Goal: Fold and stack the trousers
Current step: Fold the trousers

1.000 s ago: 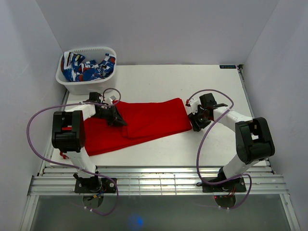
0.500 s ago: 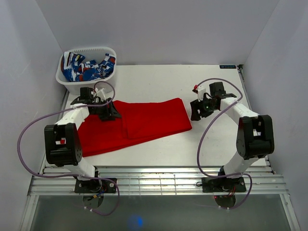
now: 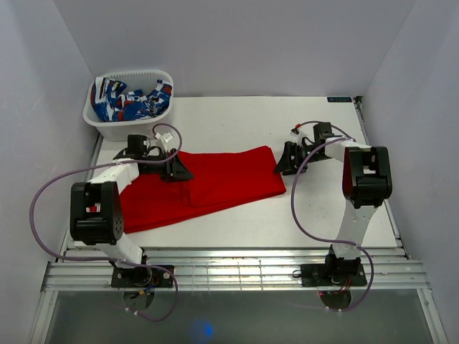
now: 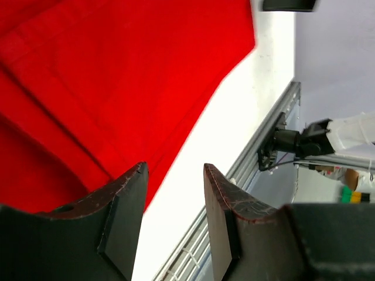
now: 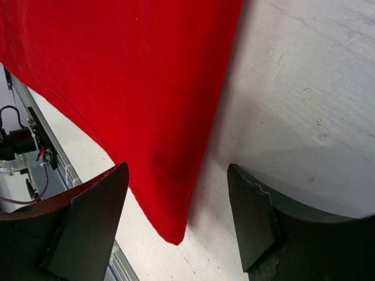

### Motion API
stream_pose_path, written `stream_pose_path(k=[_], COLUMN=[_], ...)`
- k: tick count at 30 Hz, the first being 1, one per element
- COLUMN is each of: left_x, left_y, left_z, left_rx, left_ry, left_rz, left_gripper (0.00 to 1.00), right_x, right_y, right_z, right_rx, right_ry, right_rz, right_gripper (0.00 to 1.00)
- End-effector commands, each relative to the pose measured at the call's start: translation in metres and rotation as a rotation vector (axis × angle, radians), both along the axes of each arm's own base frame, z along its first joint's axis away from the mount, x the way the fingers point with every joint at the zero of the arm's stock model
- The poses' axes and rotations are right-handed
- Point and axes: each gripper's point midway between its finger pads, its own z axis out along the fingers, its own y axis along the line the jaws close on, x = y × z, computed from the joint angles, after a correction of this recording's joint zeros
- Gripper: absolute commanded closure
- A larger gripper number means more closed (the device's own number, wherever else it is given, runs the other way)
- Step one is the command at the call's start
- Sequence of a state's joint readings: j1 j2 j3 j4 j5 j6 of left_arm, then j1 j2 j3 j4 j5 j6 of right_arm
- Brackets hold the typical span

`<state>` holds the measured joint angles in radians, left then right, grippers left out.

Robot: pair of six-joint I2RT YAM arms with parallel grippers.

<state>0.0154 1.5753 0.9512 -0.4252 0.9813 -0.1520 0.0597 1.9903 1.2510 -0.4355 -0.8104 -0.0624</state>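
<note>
The red trousers (image 3: 204,185) lie flat on the white table (image 3: 315,215), folded lengthwise and running from the left edge to right of centre. My left gripper (image 3: 181,169) hovers over their upper left part, open and empty; in the left wrist view the red cloth (image 4: 117,88) fills the upper left, with white table and the metal rail beyond its fingers (image 4: 126,216). My right gripper (image 3: 282,163) is open at the trousers' right end. In the right wrist view the cloth's corner (image 5: 176,228) lies between the spread fingers (image 5: 252,216), not gripped.
A white basket (image 3: 115,129) at the back left holds blue-white-red patterned cloth (image 3: 133,100). Grey walls enclose the table on three sides. A metal rail (image 3: 229,269) runs along the near edge.
My right gripper has moved back and left toward the trousers' right edge. My left gripper has risen slightly over the upper left of the cloth. The trousers have not moved.
</note>
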Motion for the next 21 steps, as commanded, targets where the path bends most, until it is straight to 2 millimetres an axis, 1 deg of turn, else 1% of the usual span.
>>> stream_pose_path(k=[1,2,3,4,5,6,7,8,9,10,11,12,13,14,15,16,17,18,19,20,21], left_x=[0.010,0.011,0.010,0.012,0.012,0.016,0.018,0.020,0.030,0.030,0.034,0.036,0.039,0.041,0.040,0.038,0.036,0.034,0.029,0.027,0.025], left_y=[0.009,0.015,0.020,0.031,0.035,0.039,0.042,0.041,0.043,0.043,0.046,0.049,0.052,0.062,0.069,0.084,0.094,0.103,0.121,0.130,0.137], left_z=[-0.044,-0.058,-0.077,-0.089,-0.095,-0.095,-0.094,-0.088,-0.078,-0.066,-0.056,-0.047,-0.027,-0.020,-0.013,-0.006,0.002,0.006,0.008,0.014,0.016], left_rx=[0.064,0.104,0.142,0.185,0.199,0.203,0.193,0.177,0.178,0.182,0.194,0.213,0.229,0.252,0.263,0.265,0.280,0.288,0.297,0.307,0.326], left_ry=[0.106,0.144,0.200,0.223,0.238,0.237,0.241,0.231,0.196,0.148,0.111,0.072,0.019,-0.017,-0.032,-0.017,-0.057,-0.062,-0.043,-0.060,-0.088], left_rz=[0.086,0.110,0.125,0.159,0.174,0.183,0.183,0.173,0.172,0.146,0.139,0.135,0.136,0.147,0.158,0.191,0.188,0.202,0.242,0.260,0.252], left_gripper=[0.47,0.47,0.47,0.47,0.47,0.47,0.46,0.46,0.46,0.45,0.44,0.43,0.42,0.40,0.39,0.37,0.35,0.33,0.32,0.30,0.26], right_x=[0.009,0.009,0.009,0.008,0.008,0.007,0.008,0.007,0.007,0.008,0.009,0.011,0.010,0.011,0.014,0.011,0.014,0.017,0.017,0.010,0.010], right_y=[0.011,0.011,0.012,0.013,0.014,0.016,0.015,0.015,0.014,0.012,0.010,0.006,0.002,-0.002,-0.016,-0.021,-0.038,-0.060,-0.073,-0.084,-0.110], right_z=[0.004,0.002,-0.001,-0.006,-0.008,-0.010,-0.014,-0.015,-0.018,-0.020,-0.018,-0.013,-0.011,-0.008,0.002,0.007,0.011,0.022,0.027,0.031,0.039], right_rx=[0.057,0.050,0.039,0.030,0.024,0.014,-0.001,-0.005,-0.012,-0.027,-0.030,-0.030,-0.034,-0.035,-0.033,-0.031,-0.037,-0.044,-0.047,-0.051,-0.066], right_ry=[0.010,0.012,0.015,0.023,0.028,0.029,0.029,0.026,0.029,0.021,0.015,0.003,0.001,-0.012,-0.035,-0.034,-0.052,-0.079,-0.087,-0.065,-0.106], right_rz=[-0.005,-0.007,-0.003,-0.002,0.000,0.007,0.006,0.008,0.007,0.006,0.005,-0.002,-0.009,-0.014,-0.045,-0.053,-0.081,-0.126,-0.146,-0.162,-0.191], right_gripper=[0.26,0.27,0.27,0.30,0.33,0.37,0.44,0.50,0.58,0.78,0.87,0.92,0.92,0.92,0.92,0.92,0.92,0.92,0.92,0.92,0.92])
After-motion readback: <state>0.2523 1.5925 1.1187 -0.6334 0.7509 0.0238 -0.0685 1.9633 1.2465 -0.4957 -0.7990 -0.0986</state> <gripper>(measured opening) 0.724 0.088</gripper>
